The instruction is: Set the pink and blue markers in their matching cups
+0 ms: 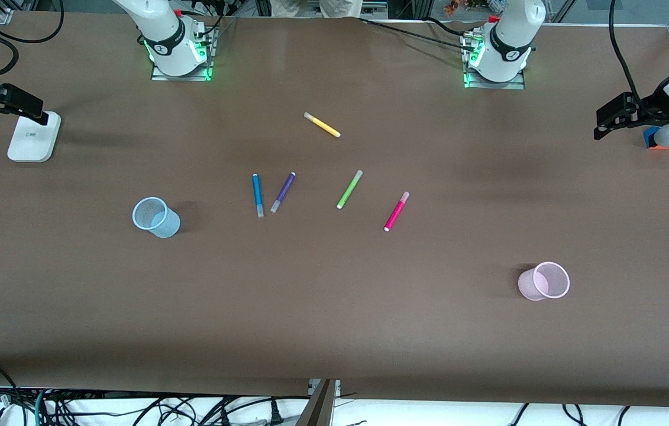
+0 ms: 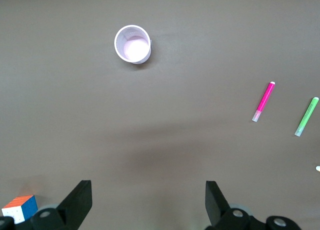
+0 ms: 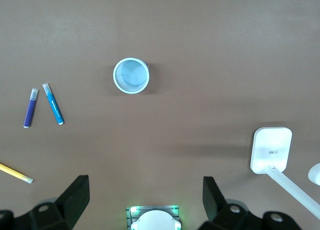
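The blue marker (image 1: 257,194) lies mid-table, and the pink marker (image 1: 396,211) lies toward the left arm's end. The light blue cup (image 1: 155,217) stands toward the right arm's end. The light pink cup (image 1: 544,281) stands nearer the front camera, toward the left arm's end. My left gripper (image 1: 606,124) hangs open and empty above the table's edge at its own end. Its wrist view (image 2: 148,200) shows the pink cup (image 2: 132,44) and pink marker (image 2: 264,102). My right gripper (image 1: 32,109) is open and empty at its end. Its wrist view (image 3: 145,197) shows the blue cup (image 3: 131,75) and blue marker (image 3: 53,104).
A purple marker (image 1: 283,192) lies right beside the blue one. A green marker (image 1: 349,189) lies beside the pink one, and a yellow marker (image 1: 322,125) lies nearer the bases. A white stand (image 1: 34,137) sits under the right gripper. A colour cube (image 2: 20,208) sits by the left gripper.
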### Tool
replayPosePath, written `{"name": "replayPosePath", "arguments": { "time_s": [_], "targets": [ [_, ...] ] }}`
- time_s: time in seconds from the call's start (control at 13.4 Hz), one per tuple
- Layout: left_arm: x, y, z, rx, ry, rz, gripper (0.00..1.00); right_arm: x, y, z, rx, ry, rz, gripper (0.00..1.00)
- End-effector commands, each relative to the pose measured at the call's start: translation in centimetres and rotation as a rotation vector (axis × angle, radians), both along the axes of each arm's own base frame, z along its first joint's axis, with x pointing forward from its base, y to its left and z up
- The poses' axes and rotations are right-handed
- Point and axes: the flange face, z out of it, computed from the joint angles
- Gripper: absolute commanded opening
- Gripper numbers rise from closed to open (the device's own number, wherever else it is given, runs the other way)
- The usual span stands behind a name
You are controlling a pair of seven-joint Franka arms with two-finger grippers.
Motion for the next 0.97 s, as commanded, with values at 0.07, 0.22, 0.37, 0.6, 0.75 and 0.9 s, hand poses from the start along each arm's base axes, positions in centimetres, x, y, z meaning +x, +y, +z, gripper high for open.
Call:
{"name": "replayPosePath", "arguments": {
  "time_s": [0.07,0.22,0.37,0.6,0.75,0.9],
  "targets": [
    [0.0,-0.2,0.0,0.025,-0.009,-0.008,1.00,0.0,0.0,0.4,0.003,-0.003,-0.013,1.00],
    [0.0,-0.3,0.1,0.025,-0.015,-0.009,1.00,0.0,0.0,0.4,0.003,-0.003,-0.013,1.00],
    [-0.1,-0.4,-0.2,0.025,-0.007,-0.009,1.00,0.1,0.1,0.4,0.005,-0.008,-0.008,1.00],
    [-0.2,-2.4,-2.6,0.014,0.037,-0.042,1.00,2.1,2.6,-3.1,0.000,0.044,0.027,1.00],
    [-0.1,-4.3,-5.8,0.014,0.045,-0.077,1.00,4.1,3.9,-5.9,0.013,0.049,0.045,1.00],
    [0.3,-6.8,-9.3,0.002,0.012,-0.118,1.00,5.9,6.3,-10.8,0.039,0.123,0.070,1.00]
  ]
}}
